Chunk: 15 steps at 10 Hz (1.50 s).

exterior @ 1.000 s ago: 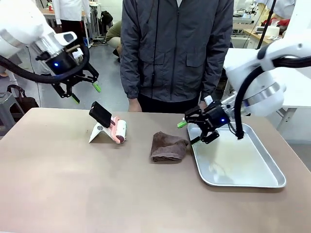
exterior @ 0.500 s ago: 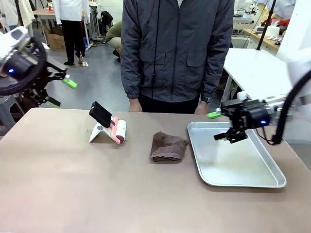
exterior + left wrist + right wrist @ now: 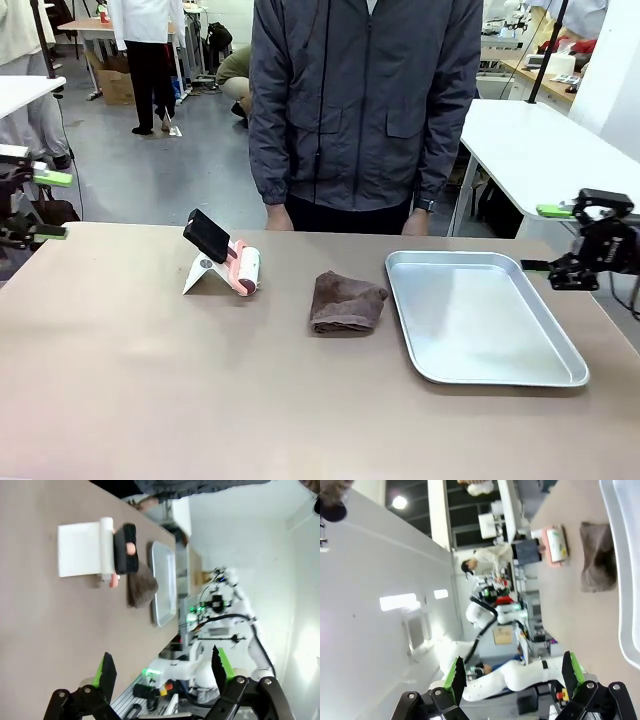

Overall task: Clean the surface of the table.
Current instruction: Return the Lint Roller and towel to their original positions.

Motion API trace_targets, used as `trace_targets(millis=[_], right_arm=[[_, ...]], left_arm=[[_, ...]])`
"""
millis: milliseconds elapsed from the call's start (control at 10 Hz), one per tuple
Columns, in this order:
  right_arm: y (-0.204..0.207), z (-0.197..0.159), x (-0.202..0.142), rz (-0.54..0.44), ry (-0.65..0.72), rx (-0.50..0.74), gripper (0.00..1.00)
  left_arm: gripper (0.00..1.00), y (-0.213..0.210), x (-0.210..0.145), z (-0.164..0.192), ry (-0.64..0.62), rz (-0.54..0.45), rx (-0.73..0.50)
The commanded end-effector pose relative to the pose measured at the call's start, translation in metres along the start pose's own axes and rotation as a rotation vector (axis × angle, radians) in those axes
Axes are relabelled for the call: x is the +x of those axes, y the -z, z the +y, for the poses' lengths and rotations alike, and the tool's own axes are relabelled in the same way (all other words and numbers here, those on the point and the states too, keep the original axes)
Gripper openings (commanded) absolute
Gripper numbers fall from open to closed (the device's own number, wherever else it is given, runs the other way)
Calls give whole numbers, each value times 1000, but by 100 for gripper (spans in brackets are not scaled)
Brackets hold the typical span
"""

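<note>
The brownish-taupe table (image 3: 200,380) spreads across the front view. On it a crumpled brown cloth (image 3: 345,302) lies near the middle, and a pink-and-white lint roller (image 3: 235,262) with a black handle leans on a white stand. My left gripper (image 3: 48,205) is open at the table's far left edge, holding nothing. My right gripper (image 3: 545,238) is open beyond the right end of the tray, also holding nothing. In the left wrist view the open gripper (image 3: 164,672) looks along the table (image 3: 40,620) toward the roller (image 3: 117,555) and cloth (image 3: 141,585). In the right wrist view the open gripper (image 3: 514,675) faces the cloth (image 3: 597,557).
A shiny metal tray (image 3: 480,320) lies on the table's right part, with nothing in it. A person in a grey jacket (image 3: 365,110) stands at the far edge, hands down. White-topped tables stand behind on the right and left.
Both arms have swung outward from over the table: the left one to the far left edge, the right one off the tray to the right edge. Both grippers stayed open.
</note>
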State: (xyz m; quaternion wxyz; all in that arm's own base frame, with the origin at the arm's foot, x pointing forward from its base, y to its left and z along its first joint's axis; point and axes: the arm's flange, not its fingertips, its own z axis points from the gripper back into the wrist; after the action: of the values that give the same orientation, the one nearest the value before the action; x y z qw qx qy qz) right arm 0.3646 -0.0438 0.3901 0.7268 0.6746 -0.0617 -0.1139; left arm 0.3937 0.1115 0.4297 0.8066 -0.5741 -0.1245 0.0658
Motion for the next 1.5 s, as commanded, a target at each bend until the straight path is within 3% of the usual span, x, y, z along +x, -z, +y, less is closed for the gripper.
trace_targets(millis=[0, 100, 200, 300, 400, 1400], right_arm=[[-9, -22, -27, -88, -11, 33, 100], [-14, -29, -28, -141, 7, 26, 100], [-18, -35, -28, -211, 23, 18, 100], [-27, -13, 6, -82, 24, 13, 100], [-27, -13, 6, -82, 24, 13, 100], [-27, -13, 6, -82, 24, 13, 100]], left_arm=[[100, -16, 8, 24, -43, -59, -127], [100, -22, 12, 32, -83, -102, -136], [100, -26, 15, 38, -82, -79, -185], [100, -27, 17, 41, -90, -56, -203], [100, -29, 5, 39, -105, -83, -121], [100, -29, 5, 39, -105, -83, -121]])
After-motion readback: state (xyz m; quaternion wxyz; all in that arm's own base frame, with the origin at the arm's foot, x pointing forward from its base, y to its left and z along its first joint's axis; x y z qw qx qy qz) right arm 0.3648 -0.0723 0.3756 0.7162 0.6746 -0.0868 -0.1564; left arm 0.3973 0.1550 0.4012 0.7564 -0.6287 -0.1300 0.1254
